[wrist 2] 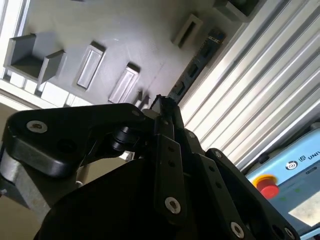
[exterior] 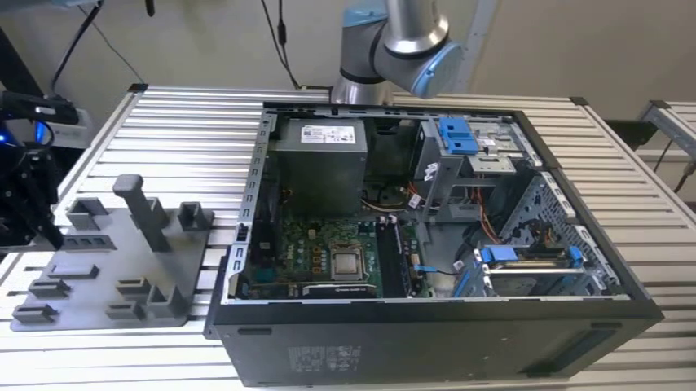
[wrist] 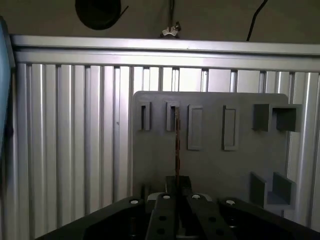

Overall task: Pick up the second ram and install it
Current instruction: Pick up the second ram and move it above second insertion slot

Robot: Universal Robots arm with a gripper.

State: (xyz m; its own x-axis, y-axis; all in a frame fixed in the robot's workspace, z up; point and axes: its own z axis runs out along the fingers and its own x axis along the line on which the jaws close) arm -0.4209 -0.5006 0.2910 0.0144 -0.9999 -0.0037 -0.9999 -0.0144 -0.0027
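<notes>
Second ram: thin, flat, dark blue-green board with black chips, clamped in the closed end effector over the grey slotted tray, lower left of the exterior view; open computer case to its right.

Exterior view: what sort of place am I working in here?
Probably a robotics lab bench for PC assembly: an open computer case on a slatted metal table, a grey fixture tray beside it, and the robot arm behind. The gripper is shut on the second ram.
</notes>
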